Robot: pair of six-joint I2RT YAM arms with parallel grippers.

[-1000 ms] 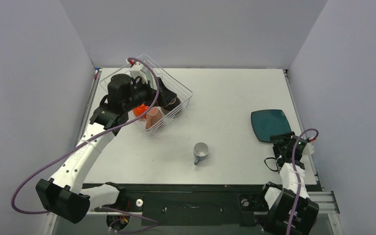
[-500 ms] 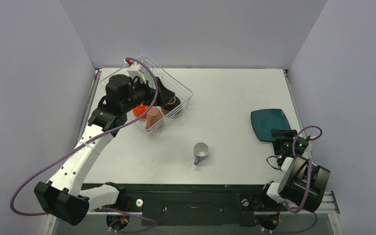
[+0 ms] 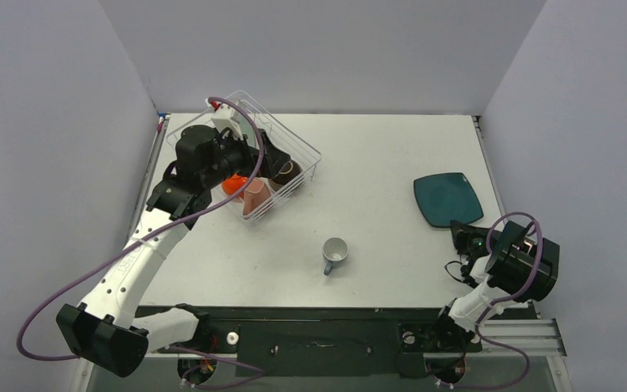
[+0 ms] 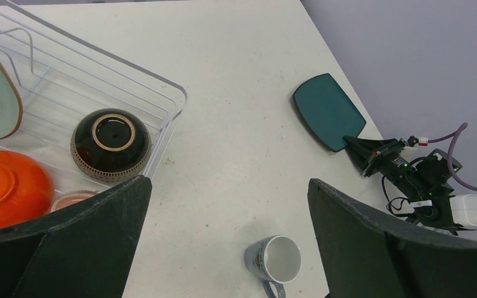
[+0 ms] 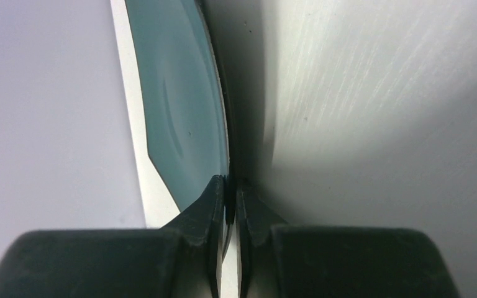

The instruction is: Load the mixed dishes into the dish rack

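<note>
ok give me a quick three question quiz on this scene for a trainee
1. True or false: the grey-blue mug is inside the dish rack.
2. What is the right gripper shut on? A nothing. B the dark-teal square plate. C the grey-blue mug.
3. Which way up does the brown bowl sit?
Key: 1 false, 2 B, 3 upside down.

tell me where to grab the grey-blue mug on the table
Probably the rim of the grey-blue mug, from straight above, one finger inside: it stands upright, mouth open, and its handle points to the near side, leaving the far rim free.
</note>
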